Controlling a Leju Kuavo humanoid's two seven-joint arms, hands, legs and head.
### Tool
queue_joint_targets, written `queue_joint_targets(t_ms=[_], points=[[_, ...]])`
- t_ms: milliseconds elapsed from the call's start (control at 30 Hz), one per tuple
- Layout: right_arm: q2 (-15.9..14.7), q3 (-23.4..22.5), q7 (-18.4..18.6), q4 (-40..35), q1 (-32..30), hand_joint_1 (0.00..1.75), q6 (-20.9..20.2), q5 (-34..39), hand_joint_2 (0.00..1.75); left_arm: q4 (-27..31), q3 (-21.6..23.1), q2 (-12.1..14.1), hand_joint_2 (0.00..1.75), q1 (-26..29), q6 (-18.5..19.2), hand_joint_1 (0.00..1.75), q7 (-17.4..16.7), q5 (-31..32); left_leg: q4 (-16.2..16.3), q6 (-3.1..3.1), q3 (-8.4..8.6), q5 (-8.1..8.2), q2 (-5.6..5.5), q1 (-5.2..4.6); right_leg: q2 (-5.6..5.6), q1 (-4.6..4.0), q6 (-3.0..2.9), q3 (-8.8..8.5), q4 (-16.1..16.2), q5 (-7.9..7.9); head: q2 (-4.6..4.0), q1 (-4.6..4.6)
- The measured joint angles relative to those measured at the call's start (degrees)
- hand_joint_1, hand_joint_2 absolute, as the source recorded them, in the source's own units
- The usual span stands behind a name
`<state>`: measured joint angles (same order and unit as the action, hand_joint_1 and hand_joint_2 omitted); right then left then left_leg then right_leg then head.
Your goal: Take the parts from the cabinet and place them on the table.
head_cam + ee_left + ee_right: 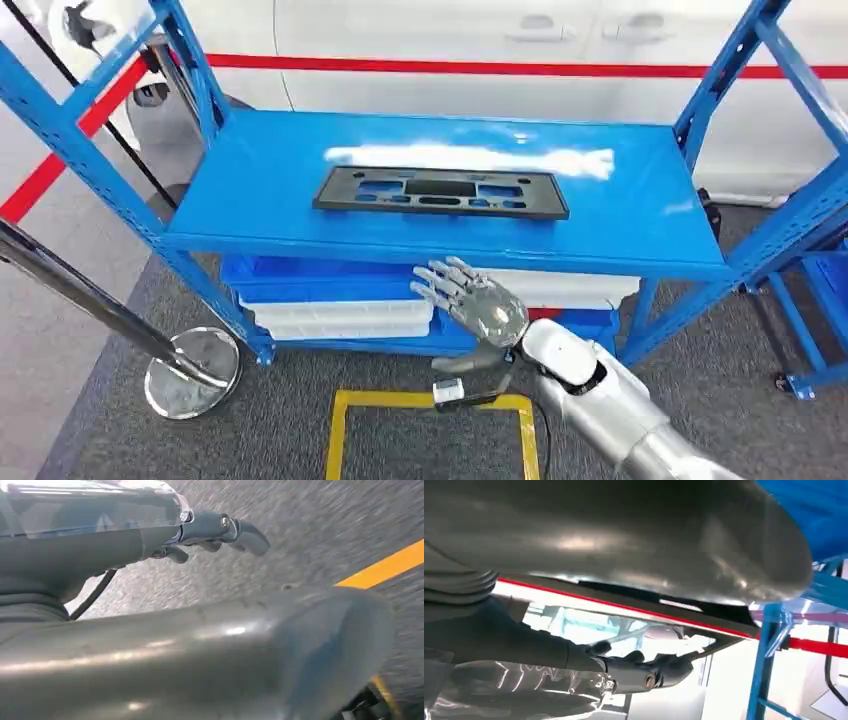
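I can read no text, label, brand or number anywhere here: not on the black part (441, 192), the blue shelf (640, 225), or the trays (340, 318) below it.

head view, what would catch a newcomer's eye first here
The blue shelf dominates, with a flat black part lying alone in the middle of its top level. Just below the shelf's front edge, the right hand is raised with fingers spread, holding nothing. On the grey carpet beneath is a yellow taped square.
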<state>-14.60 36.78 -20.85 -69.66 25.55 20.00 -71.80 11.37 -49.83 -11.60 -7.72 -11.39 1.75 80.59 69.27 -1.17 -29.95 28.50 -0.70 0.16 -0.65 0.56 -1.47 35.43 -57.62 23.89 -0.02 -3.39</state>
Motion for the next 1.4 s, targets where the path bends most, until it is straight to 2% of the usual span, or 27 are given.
queue_joint_targets(t_ms=[33, 67, 133, 167, 200, 233, 267, 300, 400, 467, 500, 567, 600, 667, 733, 767, 800, 867, 933, 967, 1000, 1067, 1133, 1200, 1267, 1300, 1400], points=[[-0.09, 0.00, 0.00, 0.04, -0.10, 0.00, 0.00, -0.02, 0.00, 0.00, 0.00, 0.00, 0.00, 0.00, 0.04, 0.00, 0.00, 0.00, 2.81, -0.15, -2.49, 1.33, 0.08, 0.02, 0.01, -0.01, -0.09, -0.79, 0.00, 0.74, 0.00, 0.02], [-0.15, 0.13, 0.00, 0.07, -0.24, 0.00, 0.00, -0.02, 0.00, 0.00, 0.00, 0.00, 0.00, 0.17, 0.07, 0.00, 0.00, 0.13, 5.33, -0.39, -5.69, 4.91, 0.10, 0.02, 0.04, -0.03, -0.20, -2.16, 0.00, 1.94, 0.00, 0.00], [-0.15, 0.33, 0.00, 0.09, -0.31, 0.00, 0.00, -0.02, 0.00, -0.02, 0.00, 0.00, 0.00, 0.58, 0.09, 0.00, 0.00, 0.24, 4.90, -0.26, -8.83, 10.50, 0.14, 0.01, 0.35, -0.03, -0.10, -4.83, -0.05, 3.62, 0.00, 0.00], [-0.15, 0.37, 0.00, 0.17, -0.30, 0.00, 0.00, -0.02, 0.00, -0.02, 0.00, 0.00, 0.00, 0.62, 0.13, 0.00, 0.02, 0.28, 2.87, -0.02, -9.54, 11.15, 0.16, -0.01, 0.53, -0.03, -0.01, -6.21, -0.02, 4.61, 0.00, 0.00], [-0.15, 0.42, 0.00, 0.20, -0.33, 0.00, 0.00, -0.02, 0.00, -0.02, 0.00, 0.02, 0.00, 0.61, 0.46, 0.00, 0.40, 0.28, -0.68, 0.44, -9.89, 9.36, 0.15, -0.10, 0.61, -0.09, 0.04, -7.70, -0.02, 5.84, 0.00, 0.00], [-0.15, 0.50, 0.00, 0.24, -0.44, 0.00, 0.00, -0.02, 0.00, -0.02, 0.00, 0.04, 0.00, 0.68, 0.68, 0.00, 0.99, 0.28, -4.79, 1.04, -10.07, 4.19, 0.07, -0.39, 0.62, -0.23, 0.11, -9.04, -0.02, 6.92, 0.00, 0.00], [-0.15, 0.59, 0.02, 0.31, -0.86, 0.00, 0.00, -0.04, 0.00, -0.04, 0.00, 0.06, 0.00, 1.05, 0.85, 0.00, 1.36, 0.28, -9.01, 1.76, -10.28, -5.03, -0.07, -0.58, 0.63, -0.20, 0.14, -9.52, 0.19, 7.89, 0.00, 0.02], [-0.15, 0.83, 0.11, 0.54, -1.07, 0.00, -0.04, -0.07, 0.00, -0.04, 0.00, 0.11, 0.00, 1.17, 0.90, 0.00, 1.36, 0.20, -10.55, 1.93, -10.76, -10.11, -0.65, -0.95, 1.01, -0.44, 0.59, -10.56, -0.59, 8.68, 0.00, 0.02], [-0.18, 1.05, 0.13, 0.61, -1.04, 0.00, -0.07, -0.26, 0.00, -0.07, 0.00, 0.00, 0.00, 0.86, 1.05, 0.00, 0.72, -0.11, -10.13, 2.73, -10.30, -9.23, -0.61, -1.38, 1.06, -0.24, 1.85, -10.65, 0.28, 9.55, 0.00, 0.02], [-0.18, 0.94, 0.31, 0.44, -0.84, 0.00, -0.05, -0.26, 0.00, -0.07, -0.02, -0.07, 0.00, 0.60, 1.07, 0.00, 0.50, -0.15, -11.46, 3.12, -9.34, -9.07, -0.61, -0.58, 0.87, -0.09, 2.35, -10.78, -0.46, 11.18, 0.00, 0.00], [0.00, 0.96, 0.31, 0.44, -0.71, 0.00, -0.05, -0.26, 0.00, -0.07, -0.02, -0.07, 0.00, 0.36, 1.09, 0.00, 0.50, -0.20, -11.72, 3.41, -9.04, -8.89, -0.61, -0.42, 0.79, -0.03, 2.63, -9.41, -3.19, 12.87, 0.00, 0.02], [0.22, 0.98, 0.37, 0.46, -0.81, 0.00, -0.07, -0.35, 0.00, -0.07, -0.02, -0.11, 0.00, 0.04, 1.33, 0.00, 0.52, -0.22, -11.79, 3.58, -8.85, -8.70, -0.65, -0.30, 0.80, 0.39, 3.29, -4.12, -12.60, 16.47, 0.00, 0.02], [0.26, 0.98, 0.37, 0.48, -0.91, 0.00, -0.07, -0.35, 0.00, -0.07, -0.02, -0.11, 0.00, -0.01, 1.35, 0.00, 0.52, -0.22, -11.77, 3.53, -8.86, -8.64, -0.65, -0.22, 0.80, 0.63, 3.56, -1.75, -15.91, 16.80, 0.00, 0.02], [0.26, 0.98, 0.37, 0.48, -0.99, 0.00, -0.07, -0.37, 0.00, -0.07, -0.02, -0.13, 0.00, 0.03, 1.33, 0.00, 0.50, -0.22, -11.64, 3.31, -8.84, -8.50, -0.65, 0.02, 0.72, 1.05, 4.15, -0.63, -15.03, 13.28, 0.00, 0.02], [0.26, 0.96, 0.44, 0.48, -0.89, 0.00, -0.07, -0.39, 0.00, -0.07, -0.02, -0.18, 0.00, 0.02, 1.29, 0.00, 0.66, -0.17, -11.16, 2.66, -8.88, -8.03, -0.66, 0.43, 0.49, 1.59, 4.78, -3.55, -6.65, 7.18, 0.00, 0.02], [0.26, 0.96, 0.57, 0.48, -0.84, 0.00, -0.07, -0.44, 0.00, -0.07, 0.00, -0.18, 0.00, 0.03, 1.12, 0.00, 1.38, 0.02, -10.73, 2.24, -8.97, -7.87, -0.66, 0.50, 0.11, 1.88, 5.03, -5.25, -2.38, 6.00, 0.00, 0.02], [0.37, 0.98, 0.65, 0.46, -0.84, 0.00, -0.07, -0.61, 0.00, -0.07, 0.02, -0.18, 0.00, 0.02, 0.90, 0.00, 2.01, 0.33, -10.52, 1.72, -9.17, -7.79, -0.75, 0.34, 0.15, 1.08, 4.63, -5.91, -2.06, 6.38, 0.00, 0.02], [0.35, 0.96, 0.70, 0.46, -0.76, 0.00, 0.02, -1.00, 0.00, -0.07, 0.04, -0.31, 0.00, 0.03, 0.37, 0.00, 2.36, 0.39, -10.49, 0.87, -9.02, -8.14, -0.70, 0.03, 0.49, 0.95, 2.80, -5.57, -1.75, 6.65, 0.00, 0.00], [0.35, 0.96, 0.70, 0.35, -0.75, 0.00, 0.11, -1.33, 0.00, -0.07, 0.07, -0.33, 0.00, 0.08, 0.04, 0.00, 2.36, 0.42, -10.77, 0.14, -9.27, -8.53, -0.67, 0.41, 0.56, 1.15, 1.71, -5.43, -1.45, 6.04, 0.00, 0.02], [0.13, 0.96, 0.70, 0.28, -0.55, 0.00, 0.11, -1.44, 0.00, -0.07, 0.07, -0.33, 0.00, 0.10, 0.00, 0.00, 2.36, 0.48, -9.93, -0.16, -9.32, -7.62, -0.52, 0.51, 0.21, 1.18, 1.20, -5.22, -1.42, 5.68, 0.00, 0.02], [-0.20, 0.98, 0.70, 0.13, -0.41, 0.00, 0.11, -1.53, 0.00, -0.07, 0.07, -0.33, 0.00, 0.09, 0.00, 0.00, 2.36, 0.59, -7.59, -0.37, -10.19, -5.24, -0.21, 0.52, 0.09, 1.13, 0.82, -4.97, -1.42, 5.44, 0.00, 0.02], [-0.79, 1.18, 0.70, -0.64, 0.19, 0.00, 0.00, -2.47, 0.00, -0.07, 0.13, -0.35, 0.00, 0.02, 0.00, 0.00, 2.34, 0.96, 1.52, -0.80, -13.61, 0.48, -0.07, 0.53, -0.15, 0.92, 0.47, -4.32, -1.45, 5.00, 0.00, 0.02], [-1.09, 1.66, 0.85, -1.25, 1.15, 0.00, -0.77, -2.95, 0.00, -0.07, 0.26, -0.35, 0.00, 0.05, 0.05, 0.00, 2.19, 1.18, 7.52, -0.83, -15.37, 2.37, -0.03, 0.52, -0.27, 0.55, 0.41, -3.86, -1.52, 4.68, 0.00, 0.02], [-1.12, 2.14, 1.07, -1.86, 2.18, 0.00, -1.46, -3.24, 0.00, -0.07, 0.46, -0.35, 0.00, 0.04, 0.04, 0.00, 2.03, 1.38, 3.32, -0.28, -12.10, -0.40, -0.02, 0.39, -0.26, 0.25, 0.45, -3.82, -1.52, 4.59, 0.00, 0.02], [-1.12, 2.36, 1.11, -2.58, 3.13, 0.00, -1.62, -3.30, 0.00, -0.07, 0.59, -0.35, 0.00, -0.06, 0.05, 0.00, 2.03, 1.38, -7.31, 1.03, -5.79, -4.21, -0.22, -0.07, -0.30, 0.03, 0.51, -4.05, -1.53, 4.63, 0.00, 0.02], [-1.12, 2.41, 1.11, -2.75, 3.53, 0.00, -1.62, -3.30, 0.00, -0.07, 0.68, -0.26, 0.00, -0.14, 0.05, 0.00, 2.03, 1.40, -9.69, 1.66, -4.17, -2.93, -0.44, -0.29, -0.39, -0.12, 0.77, -3.89, -1.50, 4.64, 0.00, 0.02], [-1.16, 2.62, 1.11, -3.13, 3.84, 0.00, -1.71, -3.37, 0.00, -0.07, 1.05, -0.29, 0.00, -0.09, 0.05, 0.00, 2.01, 1.46, -10.23, 1.96, -4.43, -3.38, -0.32, -0.76, -0.37, 0.27, 1.78, -3.90, -1.10, 4.42, 0.00, 0.00]])
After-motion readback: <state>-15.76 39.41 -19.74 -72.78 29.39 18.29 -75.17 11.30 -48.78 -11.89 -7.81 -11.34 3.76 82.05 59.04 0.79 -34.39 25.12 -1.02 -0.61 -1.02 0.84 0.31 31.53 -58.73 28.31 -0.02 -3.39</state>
